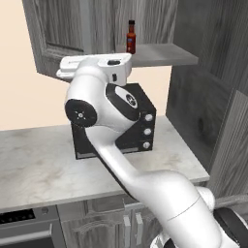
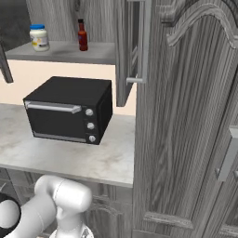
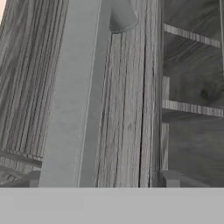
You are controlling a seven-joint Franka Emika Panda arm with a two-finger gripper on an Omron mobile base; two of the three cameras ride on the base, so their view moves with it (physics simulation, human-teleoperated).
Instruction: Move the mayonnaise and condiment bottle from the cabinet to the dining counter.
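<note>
Mayonnaise (image 2: 39, 37) beside condiment bottle (image 2: 82, 35) on cabinet (image 2: 69, 52) shelf.

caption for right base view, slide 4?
Open cabinet shelf holds mayonnaise and condiment bottle above black oven on marble worktop.

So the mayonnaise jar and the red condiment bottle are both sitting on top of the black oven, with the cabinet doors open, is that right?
Not quite. The mayonnaise and the condiment bottle stand on the cabinet shelf above the black oven, not on top of it. The right base view shows this. The cabinet doors are open, as you said.
</note>
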